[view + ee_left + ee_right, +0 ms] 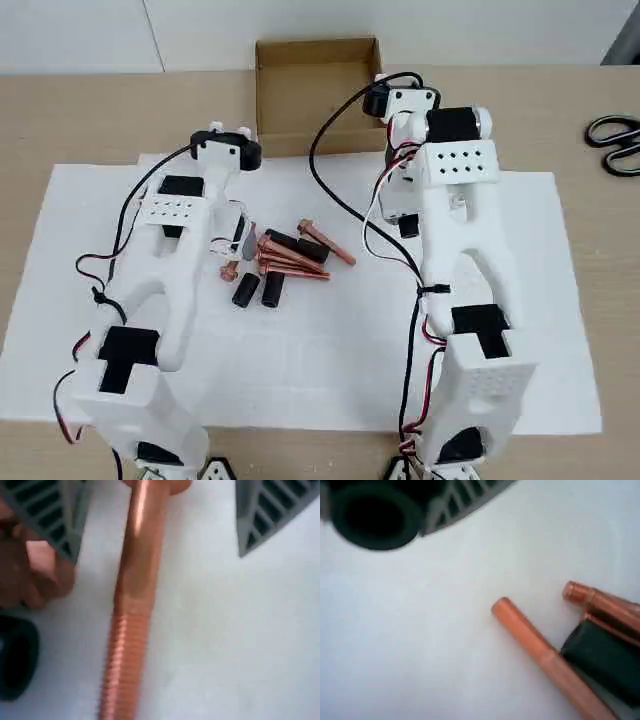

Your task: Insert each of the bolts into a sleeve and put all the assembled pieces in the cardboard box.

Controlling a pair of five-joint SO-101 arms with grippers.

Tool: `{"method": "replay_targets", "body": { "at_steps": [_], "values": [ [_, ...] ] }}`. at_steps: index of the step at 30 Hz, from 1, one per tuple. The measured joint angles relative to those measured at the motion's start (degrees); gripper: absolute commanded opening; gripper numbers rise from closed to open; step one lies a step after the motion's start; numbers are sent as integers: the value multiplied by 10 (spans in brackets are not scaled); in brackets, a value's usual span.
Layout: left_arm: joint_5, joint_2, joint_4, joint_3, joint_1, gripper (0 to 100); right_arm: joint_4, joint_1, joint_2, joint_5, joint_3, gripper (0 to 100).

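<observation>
Several copper bolts and black sleeves lie in a loose pile on the white sheet. My left gripper is low at the pile's left edge. It is open, and in the left wrist view its grey fingers stand on either side of a copper bolt lying on the sheet. My right gripper hangs to the right of the pile, shut on a black sleeve whose open end faces the camera. The cardboard box sits at the back centre.
Black scissors lie on the bare table at the far right. Another bolt and a black sleeve lie below the right gripper. A sleeve and a bolt head sit beside the left gripper's finger.
</observation>
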Motion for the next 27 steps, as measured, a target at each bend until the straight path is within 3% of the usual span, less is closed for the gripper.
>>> {"method": "replay_targets", "body": {
  "at_steps": [13, 17, 27],
  "values": [
    [9, 49, -22, -1, 7, 98, 0, 0, 0, 0, 0, 3],
    [9, 49, -22, -1, 8, 7, 0, 0, 0, 0, 0, 3],
    [11, 55, 1, -27, 11, 6, 0, 0, 0, 0, 0, 3]
  ]
}}
